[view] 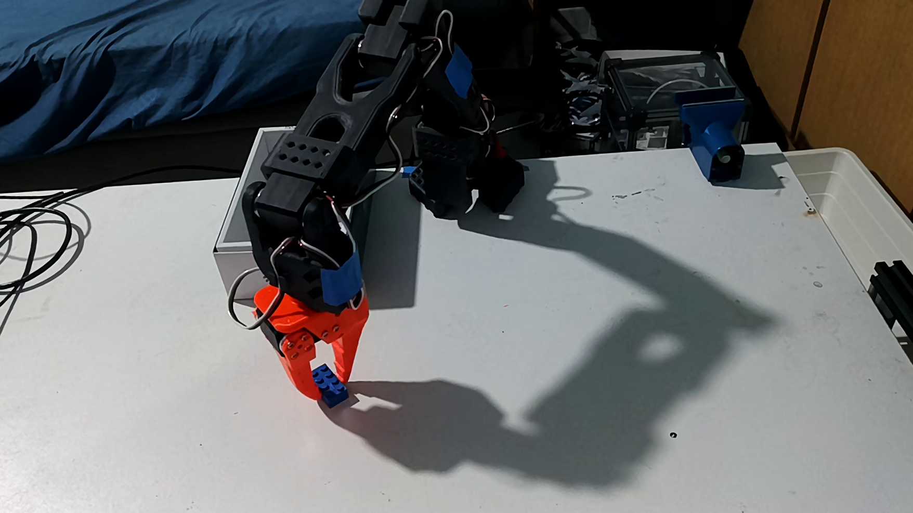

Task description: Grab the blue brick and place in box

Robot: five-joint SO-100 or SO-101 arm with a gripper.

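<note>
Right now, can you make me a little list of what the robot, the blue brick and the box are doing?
gripper: orange, pointing down, jaws closed on the brick
blue brick: studs up, resting on the table between the jaws
box: white, open top, behind the arm
table: white, with the arm's big shadow
cables: black, at the table's left in the fixed view

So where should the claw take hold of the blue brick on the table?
Across the two long smooth sides of the blue brick, coming straight down from above. It lies flat, studs up, and the orange claw already straddles it, one finger on each side.
</note>
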